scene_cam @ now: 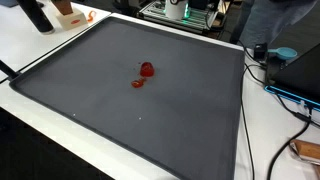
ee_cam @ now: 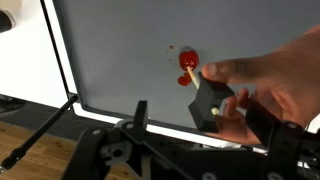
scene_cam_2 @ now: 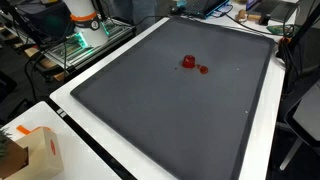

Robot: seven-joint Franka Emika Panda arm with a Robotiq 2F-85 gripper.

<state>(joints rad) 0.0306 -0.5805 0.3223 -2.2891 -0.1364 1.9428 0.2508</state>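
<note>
A small red object (scene_cam: 147,70) lies near the middle of a dark grey mat (scene_cam: 80,95), with a smaller red piece (scene_cam: 138,83) just beside it. Both show in both exterior views (scene_cam_2: 188,62) and in the wrist view (ee_cam: 187,60). My gripper (ee_cam: 240,112) shows only in the wrist view, high above the near edge of the mat and far from the red object. Its two black fingers stand apart. A person's hand (ee_cam: 275,75) reaches in from the right, holding a black block and a thin stick between them. The gripper holds no object.
The mat (scene_cam_2: 150,110) covers most of a white table (scene_cam_2: 75,125). A cardboard box (scene_cam_2: 30,150) stands at one table corner. Cables and a blue device (scene_cam: 285,55) lie beside the mat. Equipment racks (scene_cam_2: 85,35) stand behind the table.
</note>
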